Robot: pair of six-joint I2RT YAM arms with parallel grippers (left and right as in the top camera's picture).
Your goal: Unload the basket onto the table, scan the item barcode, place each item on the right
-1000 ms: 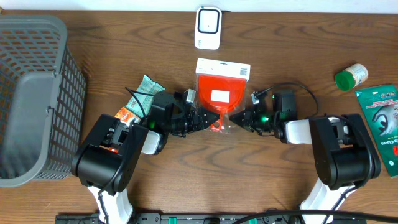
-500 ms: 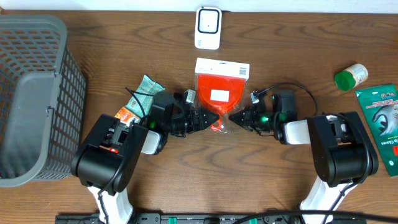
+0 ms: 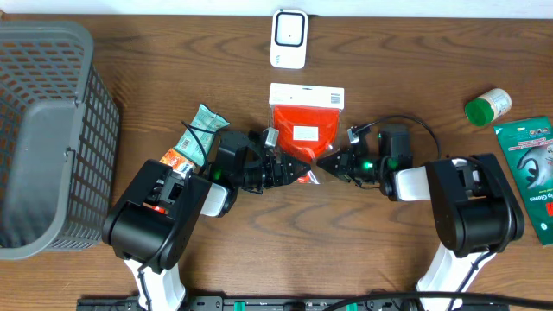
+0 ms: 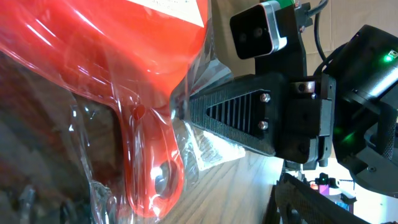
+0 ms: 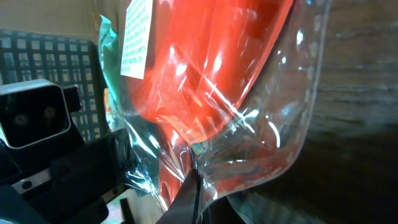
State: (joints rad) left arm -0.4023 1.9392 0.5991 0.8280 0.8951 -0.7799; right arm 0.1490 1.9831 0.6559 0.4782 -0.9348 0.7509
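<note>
— Well, where's the thing it's meant to scan?

— Dead centre of the overhead view. It's the red pack (image 3: 306, 117), a red plastic piece sealed in clear film, lying on the table (image 3: 406, 52). Its white header card (image 3: 307, 95) is toward the top of the frame and a white label (image 3: 306, 133) faces up.

— And the scanner?

— The white scanner (image 3: 289, 38) is at the top centre, just above the header card but apart from it, with a strip of wood between them.

— Are the arms on the pack?

— Both are at its lower end. The right gripper (image 3: 325, 161) points in from the right of the frame and is closed tight. On its own wrist view the clear film bunches right at its tips, so it has the wrapping pinched at the pack's lower right corner.

— And the other one?

— The left gripper (image 3: 296, 168) points in from the left of the frame with its jaws spread wide, tips at the pack's lower left. Its wrist view is filled with red plastic and crinkled film, and the other gripper's black ribbed finger meets the film from the right. Whether the left one actually touches the pack, I can't tell.

— Anything else about?

— A grey basket (image 3: 43, 130) fills the far left. A green-and-white packet (image 3: 200, 128) and an orange packet (image 3: 175, 160) lie beside the left arm. At the right edge are a green-capped bottle (image 3: 487, 106) and a green glove pack (image 3: 529, 177).
</note>
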